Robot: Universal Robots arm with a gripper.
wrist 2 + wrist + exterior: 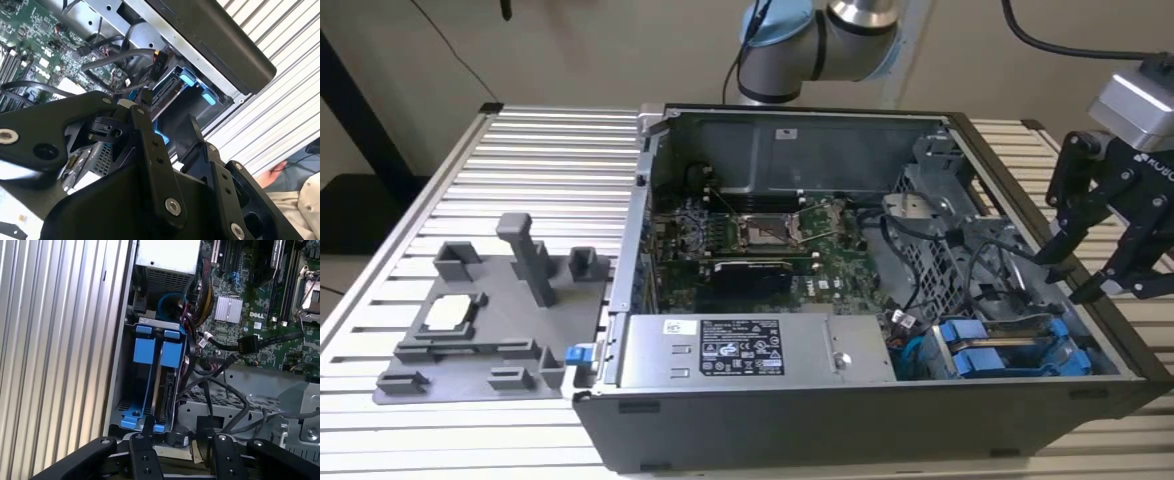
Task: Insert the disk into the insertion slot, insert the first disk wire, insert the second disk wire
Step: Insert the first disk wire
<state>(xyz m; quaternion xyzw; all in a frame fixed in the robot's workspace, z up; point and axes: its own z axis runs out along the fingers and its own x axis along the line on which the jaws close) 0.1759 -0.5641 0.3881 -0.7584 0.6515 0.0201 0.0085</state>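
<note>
The disk, in its blue caddy, sits in the slot at a corner of the open case and looks fully inserted. The gripper hovers above it, jaws partly open and empty. Loose wires beside the slot appear unplugged.

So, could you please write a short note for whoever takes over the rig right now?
Gripper: open, empty, by the case's wall on the exterior view's right.
Disk: in its blue caddy, sitting in the slot.
Done: disk insertion, as far as shows.
Left: both wires, it seems; a black connector lies loose beside the slot.
</note>
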